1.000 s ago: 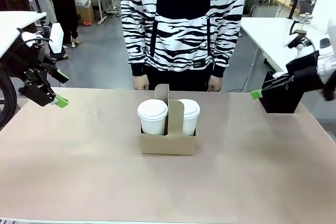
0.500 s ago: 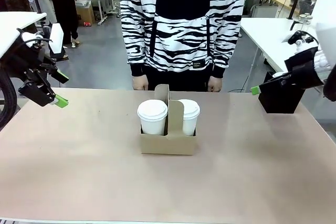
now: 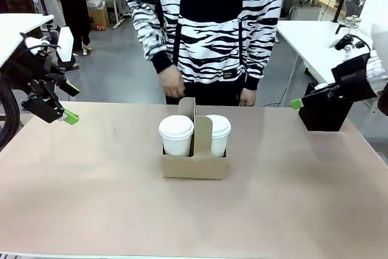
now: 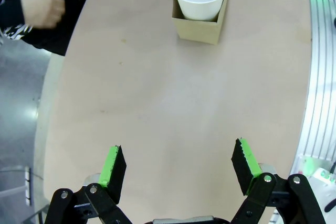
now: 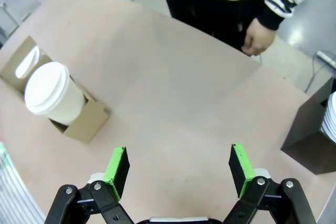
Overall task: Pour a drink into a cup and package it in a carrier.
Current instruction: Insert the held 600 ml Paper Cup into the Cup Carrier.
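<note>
Carrier mid-table, two lidded white cups standing in its slots, well apart from both my grippers. From my left gripper, fingers wide apart and empty, it's far ahead. From my right gripper, fingers also spread and empty, it's ahead to the left. No readable print on cups or carrier. Person's hand is raised beyond the carrier.

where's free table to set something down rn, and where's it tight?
Free: the near half of the table in front of the carrier, and the stretches between the carrier and each gripper, left and right. Tight: the far edge behind the carrier, near the person's hand, and around the black box.
</note>
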